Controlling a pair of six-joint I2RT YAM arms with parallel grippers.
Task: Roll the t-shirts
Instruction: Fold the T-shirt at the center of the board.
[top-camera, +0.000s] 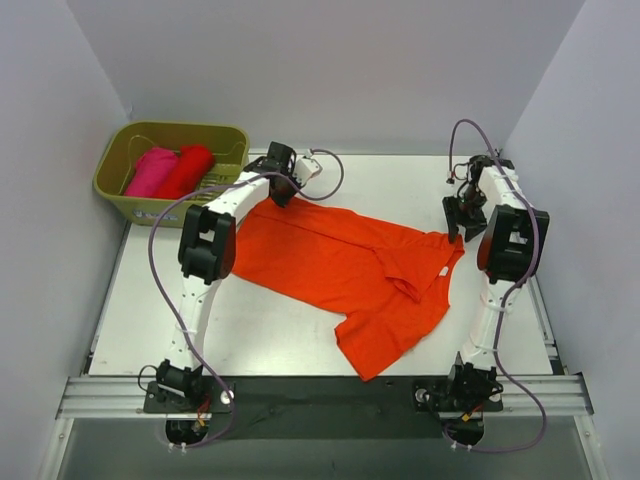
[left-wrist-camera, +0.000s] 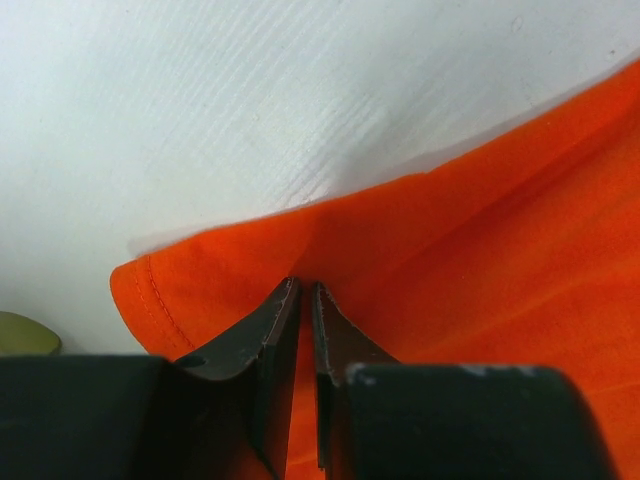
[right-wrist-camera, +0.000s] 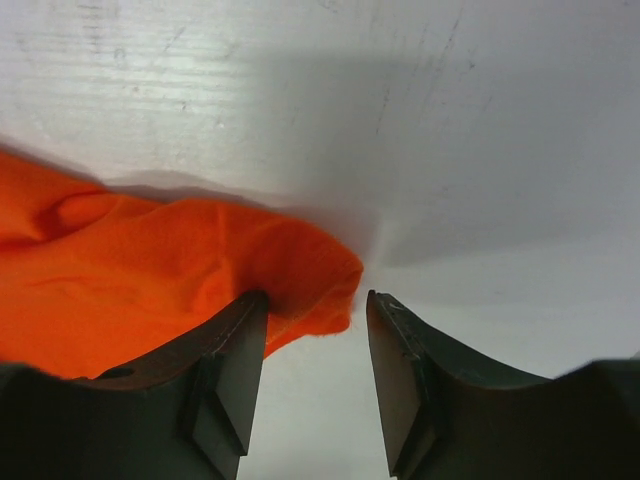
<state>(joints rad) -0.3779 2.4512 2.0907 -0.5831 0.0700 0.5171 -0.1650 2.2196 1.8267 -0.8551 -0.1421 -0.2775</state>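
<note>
Sprawling orange t-shirt (top-camera: 340, 270): seen from above, it is lying spread on the table (top-camera: 160, 320), not yet rolled. Its hem end is pointing left, its neck end right, and creases are running across its middle.
Left gripper (top-camera: 284, 198): it is bearing down on the orange t-shirt's far hem corner, seemingly to anchor that end.
Right gripper (top-camera: 462, 225): it is hanging over the orange t-shirt's far shoulder end. The two grippers are spanning the cloth's length, likely so it can be drawn flat before rolling.
Basket (top-camera: 112, 188): it is sitting just past the orange t-shirt's hem corner, holding a pink t-shirt (top-camera: 150, 172) and a red t-shirt (top-camera: 190, 168) side by side. Both are looking bundled, so I judge this one to be the last.
Left gripper, own camera (left-wrist-camera: 305, 285): the fingers are pressing almost together with orange showing in the slit. It is pinching the orange t-shirt (left-wrist-camera: 480, 250) at the hem edge, just in from the stitched corner.
Basket, same camera (left-wrist-camera: 22, 335): a green sliver is peeking in beyond that corner.
Right gripper, own camera (right-wrist-camera: 315, 295): its jaws are standing apart and gripping nothing.
Orange t-shirt, same camera (right-wrist-camera: 150, 280): a rumpled tip is lying loose on the table (right-wrist-camera: 450, 150), touching one finger's inner face and stopping short of the other.
Next move: that tip is probably needing smoothing, since a bunched corner would be making a lopsided roll.
</note>
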